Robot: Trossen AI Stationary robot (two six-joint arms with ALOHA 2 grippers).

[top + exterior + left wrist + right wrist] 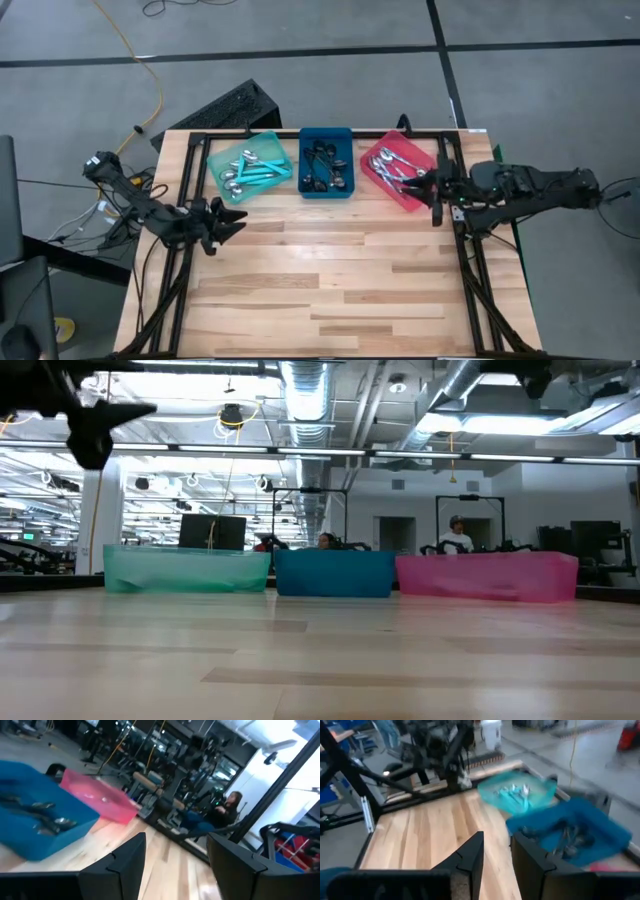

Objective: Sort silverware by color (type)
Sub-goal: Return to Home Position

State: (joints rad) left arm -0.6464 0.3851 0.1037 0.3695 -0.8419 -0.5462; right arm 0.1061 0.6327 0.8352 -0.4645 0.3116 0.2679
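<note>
You are holding the left gripper (228, 222) over the table (330, 280) near its left edge, its fingers (131, 862) standing apart with nothing between them. Your right gripper (431, 190) is hovering toward the right edge, just beside the pink tray (487, 578), and its fingers (471, 854) are also sitting apart and empty. The silverware is lying in three trays lined up along the far edge. The teal-handled spoons (252, 170) are resting in the teal tray (186, 570) toward the far left corner. The black spoons (322, 165) are lying in the blue tray (334, 573) at the middle, and the silver spoons (396, 168) are sitting in the pink tray toward the far right corner.
</note>
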